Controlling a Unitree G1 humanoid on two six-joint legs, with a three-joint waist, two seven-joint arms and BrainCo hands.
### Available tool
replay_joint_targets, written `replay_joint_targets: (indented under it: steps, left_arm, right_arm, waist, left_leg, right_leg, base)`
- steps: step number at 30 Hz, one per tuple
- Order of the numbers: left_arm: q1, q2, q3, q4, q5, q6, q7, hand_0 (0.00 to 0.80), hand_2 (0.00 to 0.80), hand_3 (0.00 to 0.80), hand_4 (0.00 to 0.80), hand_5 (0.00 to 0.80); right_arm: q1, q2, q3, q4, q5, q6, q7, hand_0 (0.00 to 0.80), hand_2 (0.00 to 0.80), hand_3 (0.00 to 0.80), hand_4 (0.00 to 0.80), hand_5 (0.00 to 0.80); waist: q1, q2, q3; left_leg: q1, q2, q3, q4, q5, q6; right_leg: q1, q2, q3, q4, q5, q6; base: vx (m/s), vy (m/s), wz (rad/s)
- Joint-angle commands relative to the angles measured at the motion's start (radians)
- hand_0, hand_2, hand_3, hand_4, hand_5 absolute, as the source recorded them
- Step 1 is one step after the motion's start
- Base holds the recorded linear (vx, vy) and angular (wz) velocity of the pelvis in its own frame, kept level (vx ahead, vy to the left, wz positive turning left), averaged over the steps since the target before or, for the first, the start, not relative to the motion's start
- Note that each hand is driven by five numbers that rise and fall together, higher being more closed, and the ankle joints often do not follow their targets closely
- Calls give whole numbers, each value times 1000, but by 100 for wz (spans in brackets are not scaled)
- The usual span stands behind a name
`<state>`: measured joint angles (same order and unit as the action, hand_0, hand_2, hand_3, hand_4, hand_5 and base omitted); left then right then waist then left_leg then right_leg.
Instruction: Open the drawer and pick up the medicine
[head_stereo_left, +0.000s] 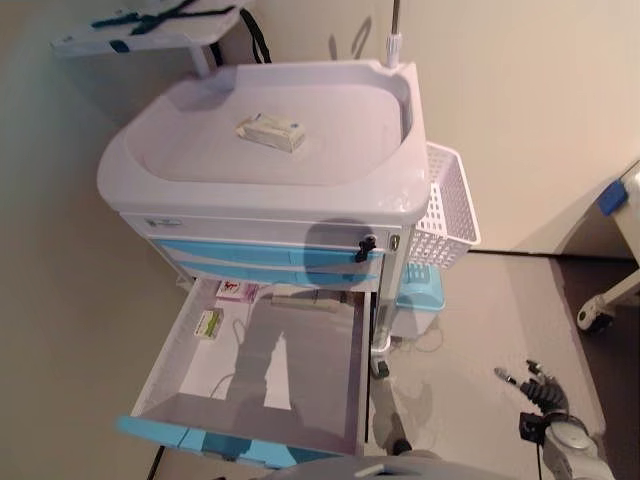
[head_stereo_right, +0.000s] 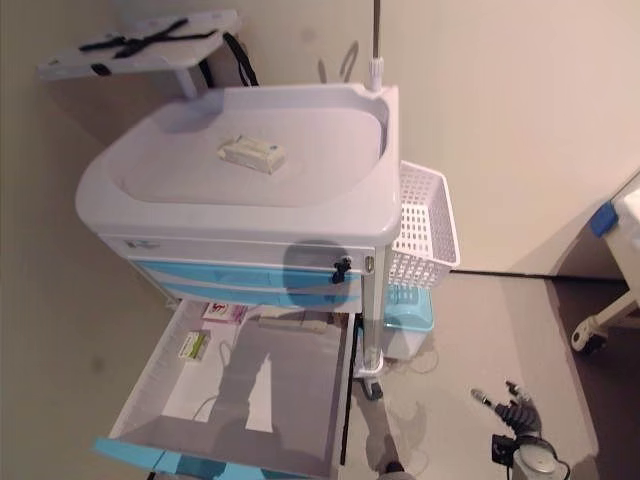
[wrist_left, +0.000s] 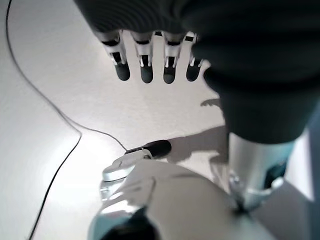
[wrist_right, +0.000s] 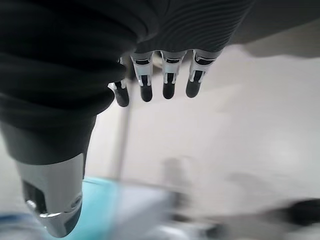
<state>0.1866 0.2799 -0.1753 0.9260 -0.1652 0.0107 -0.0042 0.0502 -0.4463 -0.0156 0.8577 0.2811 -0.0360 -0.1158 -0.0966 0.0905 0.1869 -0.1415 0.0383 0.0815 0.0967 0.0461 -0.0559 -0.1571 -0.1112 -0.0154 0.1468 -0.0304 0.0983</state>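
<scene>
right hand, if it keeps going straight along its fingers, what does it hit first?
Probably just the floor: the right hand hangs open and empty, with only bare floor past its fingertips. Depth is unclear.

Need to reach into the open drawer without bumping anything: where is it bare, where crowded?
The drawer is bare through its middle and front, toward its blue front panel. It is crowded at the back: a green-labelled box by the left wall and a pink packet under the cart body.

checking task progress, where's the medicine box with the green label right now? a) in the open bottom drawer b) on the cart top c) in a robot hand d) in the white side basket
a: the green-labelled medicine box lies near the back left of the open bottom drawer, with neither robot hand holding anything; a different, pale box sits on the cart top.
</scene>
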Motion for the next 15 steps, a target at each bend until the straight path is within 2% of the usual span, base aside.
replay_joint_targets:
  steps: [1, 2, 3, 4, 5, 7, 8, 10, 11, 12, 15]
  left_arm:
    - [-13, 56, 2, -17, -62, -35, -18, 0, 0, 0, 0, 0]
    - [11, 121, -39, -157, -67, -49, -31, 0, 0, 0, 0, 0]
    - [17, 156, -63, -222, -51, -54, -39, 0, 0, 0, 0, 0]
    - [18, 156, -63, -223, -51, -54, -39, 0, 0, 0, 0, 0]
    - [9, 218, -95, -300, -16, -60, -55, 0, 0, 0, 0, 0]
    - [1, 289, -115, -394, 2, -69, -79, 0, 0, 0, 0, 0]
    - [2, 290, -114, -395, 2, -68, -80, 0, 0, 0, 0, 0]
    - [-53, 369, -151, -467, -8, -70, -112, 0, 0, 0, 0, 0]
    - [-53, 370, -151, -467, -8, -70, -112, 0, 0, 0, 0, 0]
    - [-90, 404, -162, -511, -19, -69, -120, 0, 0, 0, 0, 0]
    - [-135, 426, -170, -538, -24, -68, -114, 0, 0, 0, 0, 0]
  right_arm:
    - [-58, -20, -6, -78, -4, -26, 12, 0, 0, 0, 0, 0]
    - [-93, -13, 14, 15, 8, -30, 15, 0, 0, 0, 0, 0]
    - [-110, -13, 26, 52, 5, -30, 15, 0, 0, 0, 0, 0]
    - [-110, -13, 26, 52, 5, -30, 15, 0, 0, 0, 0, 0]
    - [-142, -31, 78, 108, -57, -27, 18, 0, 0, 0, 0, 0]
    - [-151, -65, 143, 131, -166, -19, 21, 0, 0, 0, 0, 0]
    - [-152, -65, 144, 132, -166, -19, 21, 0, 0, 0, 0, 0]
    - [-156, -95, 201, 166, -237, -8, 40, 0, 0, 0, 0, 0]
    - [-156, -95, 201, 166, -237, -8, 40, 0, 0, 0, 0, 0]
    - [-144, -106, 225, 158, -265, -5, 55, 0, 0, 0, 0, 0]
    - [-135, -111, 236, 167, -279, 0, 62, 0, 0, 0, 0, 0]
  waist:
    - [13, -38, 61]
    - [27, -29, 87]
    - [29, -24, 91]
    - [29, -25, 89]
    - [33, -19, 97]
    - [34, -16, 106]
    - [34, -17, 105]
    - [24, -16, 118]
    - [24, -16, 118]
    - [15, -20, 126]
    - [5, -23, 131]
  left_leg:
    - [-91, -73, -22, 160, -131, 67]
    - [-191, -75, -29, 264, -159, 73]
    - [-217, -73, -27, 291, -168, 75]
    - [-219, -73, -27, 292, -169, 75]
    - [-262, -70, -30, 335, -178, 76]
    - [-294, -65, -29, 373, -190, 77]
    - [-296, -65, -29, 374, -191, 77]
    - [-334, -59, -29, 411, -200, 73]
    - [-335, -59, -29, 412, -201, 73]
    - [-351, -55, -30, 428, -206, 71]
    - [-364, -54, -27, 442, -214, 71]
  right_leg:
    - [-103, 11, -5, 121, -33, -1]
    - [-196, 8, -5, 226, -63, -13]
    - [-223, 8, -3, 256, -71, -16]
    - [-225, 8, -2, 257, -72, -16]
    - [-267, 8, 1, 297, -86, -24]
    - [-296, 6, 0, 331, -100, -28]
    - [-298, 6, 0, 332, -101, -28]
    - [-334, 7, -2, 364, -113, -33]
    - [-336, 7, -2, 365, -113, -33]
    - [-350, 7, 0, 376, -120, -36]
    - [-368, 7, 3, 389, -124, -37]
  base:
    - [-175, -49, -26]
    - [-215, -56, 2]
    - [-215, -56, 14]
    - [-104, -35, 15]
    - [-83, -39, -2]
    - [-72, -39, 4]
    - [-43, -24, 16]
    - [-29, -31, 12]
    - [-10, -44, -1]
    - [-4, -24, -7]
    - [0, 0, 0]
